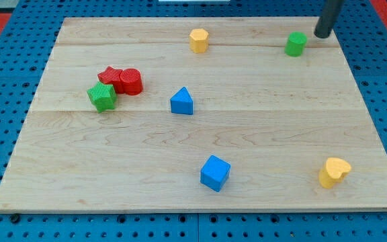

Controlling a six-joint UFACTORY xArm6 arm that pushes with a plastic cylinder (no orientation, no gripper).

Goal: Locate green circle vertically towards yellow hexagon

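On the worktop (200,141), reading from the view's left: a green star-like block (102,97) touches 2 red blocks, a red star (111,76) and a red cylinder (131,81); next come a blue triangle (181,101) and a blue cube (215,173). The yellow hexagon (198,40) stands near the view's top, with the green circle (295,44) well to its right at about the same height. My tip (322,35) sits just right of the green circle, slightly above it, apparently not touching. A yellow heart (333,172) lies lower right. Judgement: the approach step is in hand; the next move calls for a steady leftward push. No pincer is fitted; its state cannot be told.
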